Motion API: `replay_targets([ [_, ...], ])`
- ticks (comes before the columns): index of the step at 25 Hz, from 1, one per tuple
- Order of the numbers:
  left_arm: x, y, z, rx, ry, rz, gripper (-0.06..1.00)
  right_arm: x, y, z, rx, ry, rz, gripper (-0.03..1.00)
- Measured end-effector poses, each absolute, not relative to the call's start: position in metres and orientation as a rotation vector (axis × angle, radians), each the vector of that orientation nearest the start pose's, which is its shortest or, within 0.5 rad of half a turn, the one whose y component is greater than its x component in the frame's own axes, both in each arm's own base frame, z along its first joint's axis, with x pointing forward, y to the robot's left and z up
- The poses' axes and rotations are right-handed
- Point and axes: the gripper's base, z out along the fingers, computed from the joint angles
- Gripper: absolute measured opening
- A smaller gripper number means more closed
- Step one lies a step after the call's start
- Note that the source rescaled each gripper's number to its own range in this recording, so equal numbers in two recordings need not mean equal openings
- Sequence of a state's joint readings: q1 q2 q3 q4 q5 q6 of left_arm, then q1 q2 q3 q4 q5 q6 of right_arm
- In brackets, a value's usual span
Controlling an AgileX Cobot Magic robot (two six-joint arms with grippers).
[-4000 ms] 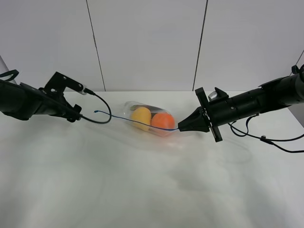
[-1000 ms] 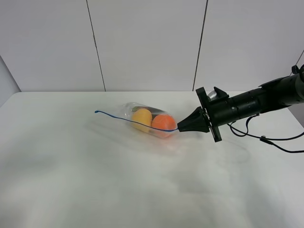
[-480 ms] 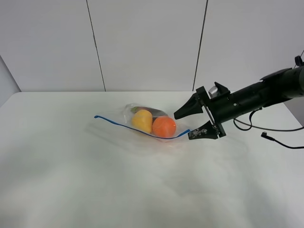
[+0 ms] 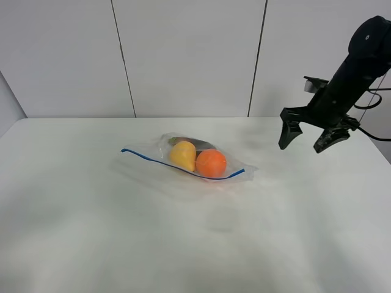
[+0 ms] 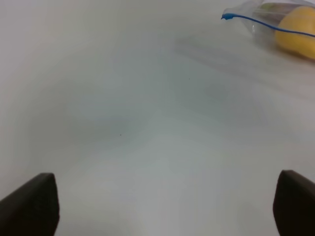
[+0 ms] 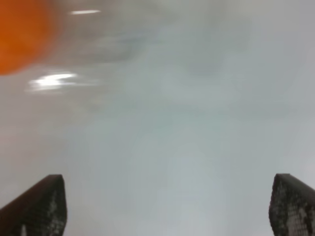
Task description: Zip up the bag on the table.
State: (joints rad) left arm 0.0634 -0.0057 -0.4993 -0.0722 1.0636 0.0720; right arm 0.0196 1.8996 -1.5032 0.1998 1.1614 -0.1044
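The clear crinkly plastic zip bag (image 4: 186, 162) lay left of my right gripper (image 4: 310, 138), its blue zipper strip (image 4: 177, 163) running left-right. Both my grippers were empty, jaws wide; the right was nearer.

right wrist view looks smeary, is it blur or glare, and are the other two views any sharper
Right wrist view: blurred throughout, the orange fruit a soft blob, white glare streaks beside it. Left wrist view: the table looks soft, but the bag and its blue zipper strip read clearly. Exterior high view: sharp, evenly lit, only faint shadows under the bag.
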Motion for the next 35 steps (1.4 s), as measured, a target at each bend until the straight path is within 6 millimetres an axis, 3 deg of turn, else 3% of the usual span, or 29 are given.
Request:
replay_targets([
  [5,-0.006,-0.006,0.277,0.012,2.04,-0.002,1.0,0.378,0.007,0.234,-0.138,3.08,-0.002,0.99],
  [10,-0.006,-0.006,0.277,0.012,2.04,-0.002,1.0,0.364,0.007,0.239,-0.138,3.084,-0.002,1.0],
  [14,-0.006,-0.006,0.277,0.012,2.04,-0.002,1.0,0.334,0.007,0.248,-0.141,3.092,0.012,1.0],
  [19,-0.006,-0.006,0.277,0.012,2.04,-0.002,1.0,0.275,0.006,0.258,-0.151,3.099,0.012,1.0],
  [25,-0.006,-0.006,0.277,0.012,2.04,-0.002,1.0,0.188,0.005,0.256,-0.149,3.07,0.012,1.0],
  [28,-0.006,-0.006,0.277,0.012,2.04,-0.002,1.0,0.153,0.004,0.251,-0.129,2.963,0.016,1.0],
  [35,-0.006,-0.006,0.277,0.012,2.04,-0.002,1.0,0.08,0.003,0.259,-0.103,2.564,0.014,1.0],
])
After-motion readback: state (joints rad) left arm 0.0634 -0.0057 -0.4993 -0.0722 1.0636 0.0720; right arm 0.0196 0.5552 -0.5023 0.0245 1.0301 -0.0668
